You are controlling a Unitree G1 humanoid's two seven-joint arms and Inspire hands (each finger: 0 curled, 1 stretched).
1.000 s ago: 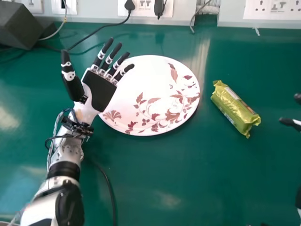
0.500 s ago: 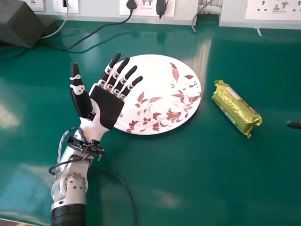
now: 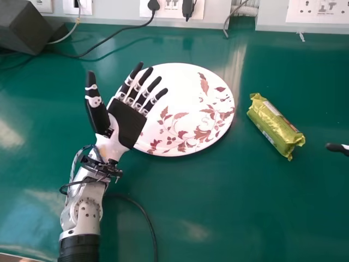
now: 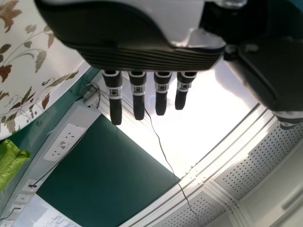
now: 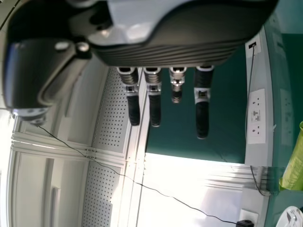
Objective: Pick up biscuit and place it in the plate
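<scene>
In the head view my left hand [image 3: 126,121] is palm up over the left part of the white plate [image 3: 185,109], its fingers straight and nothing in them. The green biscuit pack [image 3: 275,126] lies on the table right of the plate, apart from it. At the right edge a fingertip of my right hand [image 3: 337,148] shows, right of the pack. My left hand [image 4: 142,52] hangs with straight fingers in the left wrist view, with the plate [image 4: 28,71] and pack [image 4: 10,161] beyond. In the right wrist view my right hand [image 5: 175,47] has extended, empty fingers; the pack [image 5: 294,165] shows there too.
A dark box [image 3: 24,27] stands at the back left of the green table [image 3: 218,207]. Black cables [image 3: 103,41] run along the back to wall sockets [image 3: 172,6]. Another cable [image 3: 143,213] lies beside my left forearm.
My left hand has moved right and slightly nearer, still with straight fingers. At the right edge less of my right hand shows than a second ago. Plate and pack have stayed in place.
</scene>
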